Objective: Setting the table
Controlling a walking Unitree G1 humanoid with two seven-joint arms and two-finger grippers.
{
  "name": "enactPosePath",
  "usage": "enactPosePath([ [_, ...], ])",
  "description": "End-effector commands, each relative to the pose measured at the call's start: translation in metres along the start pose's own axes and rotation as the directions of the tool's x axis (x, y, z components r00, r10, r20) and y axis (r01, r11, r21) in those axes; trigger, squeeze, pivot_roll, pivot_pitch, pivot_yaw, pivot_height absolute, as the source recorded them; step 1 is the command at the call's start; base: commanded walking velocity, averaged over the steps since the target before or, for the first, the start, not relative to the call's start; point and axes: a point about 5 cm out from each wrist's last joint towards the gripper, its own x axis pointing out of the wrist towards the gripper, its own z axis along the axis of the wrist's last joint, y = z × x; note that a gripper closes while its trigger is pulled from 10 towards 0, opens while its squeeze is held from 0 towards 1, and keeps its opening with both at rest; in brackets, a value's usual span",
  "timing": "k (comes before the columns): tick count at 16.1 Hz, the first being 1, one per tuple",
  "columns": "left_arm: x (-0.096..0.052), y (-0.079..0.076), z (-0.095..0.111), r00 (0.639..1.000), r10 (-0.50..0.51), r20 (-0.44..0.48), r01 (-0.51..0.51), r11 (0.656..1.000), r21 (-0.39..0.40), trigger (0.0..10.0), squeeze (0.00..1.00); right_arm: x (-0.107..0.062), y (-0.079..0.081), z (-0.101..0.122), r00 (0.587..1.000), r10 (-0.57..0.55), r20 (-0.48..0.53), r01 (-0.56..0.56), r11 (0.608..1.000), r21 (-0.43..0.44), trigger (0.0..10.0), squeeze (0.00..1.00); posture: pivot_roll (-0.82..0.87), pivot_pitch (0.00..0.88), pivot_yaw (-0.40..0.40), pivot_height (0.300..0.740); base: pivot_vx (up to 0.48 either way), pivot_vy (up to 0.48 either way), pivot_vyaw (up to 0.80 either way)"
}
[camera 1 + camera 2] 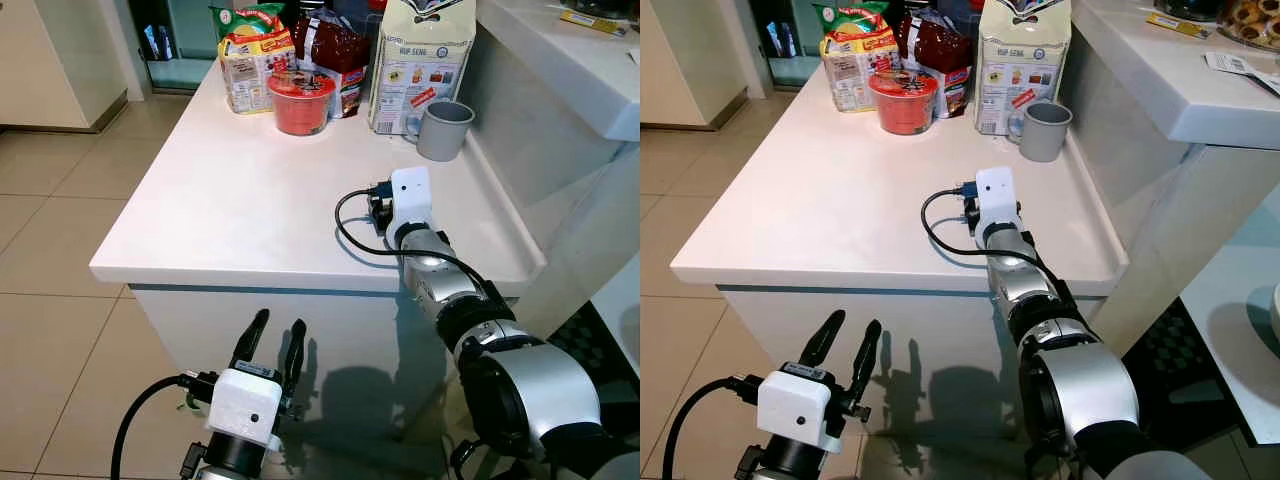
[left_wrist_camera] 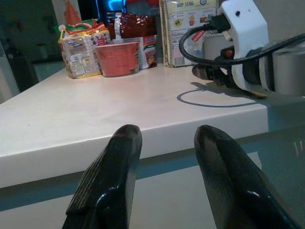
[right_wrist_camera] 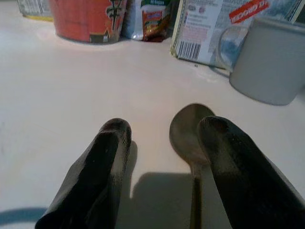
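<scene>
The right gripper (image 3: 162, 138) rests low over the white counter (image 1: 240, 200), its 2 fingers spread apart, gripping nothing. A spoon (image 3: 190, 138) lies flat on the counter between them, close against 1 finger, bowl pointing to 12 o'clock. The grey mug (image 1: 443, 128) stands at 1 o'clock from the gripper, near the counter's far edge; a red cup (image 1: 301, 100) at 11. The left gripper (image 1: 272, 350) is held in front of the counter's front edge, fingers released
</scene>
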Motion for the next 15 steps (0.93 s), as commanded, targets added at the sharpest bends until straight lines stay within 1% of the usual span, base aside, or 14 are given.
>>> enactPosePath([
  [1,-0.001,-0.026,0.002,0.998,-0.070,-0.002,0.070,0.996,-0.059,10.0,0.00,0.005,-0.002,0.021,0.996,-0.010,0.089,0.011,1.000,-0.014,10.0,0.00,0.25,0.000,-0.025,0.740,0.000,0.000,0.00],
  [2,-0.001,-0.026,0.002,0.998,-0.070,-0.002,0.069,0.996,-0.058,10.0,0.00,0.006,0.001,0.032,0.988,-0.001,0.155,0.007,0.999,-0.035,10.0,0.00,0.25,0.000,-0.024,0.740,0.000,0.000,0.00],
  [3,-0.001,-0.025,0.002,0.998,-0.070,-0.001,0.069,0.996,-0.057,10.0,0.00,0.006,0.001,0.035,0.984,0.000,0.177,0.006,1.000,-0.031,10.0,0.00,0.25,0.000,-0.024,0.740,0.000,0.000,0.00],
  [4,-0.001,-0.025,0.002,0.998,-0.070,0.000,0.070,0.996,-0.057,10.0,0.00,0.006,0.002,0.047,0.969,0.003,0.247,0.003,1.000,-0.025,10.0,0.00,0.24,0.000,-0.023,0.740,0.000,0.000,0.00],
  [5,-0.001,-0.025,0.002,0.998,-0.070,0.001,0.070,0.996,-0.056,10.0,0.00,0.006,0.003,0.050,0.965,0.006,0.262,0.003,0.999,-0.033,10.0,0.00,0.24,0.000,-0.022,0.740,0.000,0.000,0.00],
  [7,0.000,-0.025,0.002,0.997,-0.077,-0.001,0.077,0.995,-0.056,10.0,0.00,0.006,0.003,0.044,0.973,0.015,0.230,-0.004,0.999,-0.045,10.0,0.00,0.24,0.000,-0.020,0.740,0.000,0.000,0.00],
  [8,0.000,-0.025,0.002,0.997,-0.079,-0.001,0.079,0.995,-0.056,10.0,0.00,0.005,0.002,0.036,0.980,0.011,0.200,-0.001,0.999,-0.050,10.0,0.00,0.23,0.000,-0.016,0.740,0.000,0.000,0.00],
  [10,-0.001,-0.025,0.002,0.997,-0.082,-0.004,0.081,0.995,-0.054,10.0,0.00,0.004,-0.002,0.024,0.991,-0.011,0.133,0.012,1.000,-0.004,10.0,0.00,0.23,0.000,-0.011,0.740,0.000,0.000,0.00],
  [11,-0.002,-0.025,0.002,0.996,-0.084,-0.006,0.083,0.995,-0.052,10.0,0.00,0.004,-0.005,0.019,0.995,-0.032,0.094,0.028,0.999,0.041,10.0,0.00,0.23,0.000,-0.010,0.740,0.000,0.000,0.00],
  [14,-0.003,-0.024,0.002,0.996,-0.086,-0.009,0.086,0.995,-0.050,10.0,0.00,0.004,-0.003,0.019,0.995,-0.033,0.094,0.029,0.999,0.043,10.0,0.00,0.23,0.000,-0.005,0.740,0.000,0.000,0.00],
  [15,-0.003,-0.024,0.002,0.996,-0.087,-0.012,0.087,0.995,-0.049,10.0,0.00,0.004,-0.002,0.017,0.997,-0.039,0.072,0.034,0.997,0.071,10.0,0.00,0.23,0.000,-0.005,0.740,0.000,0.000,0.00],
])
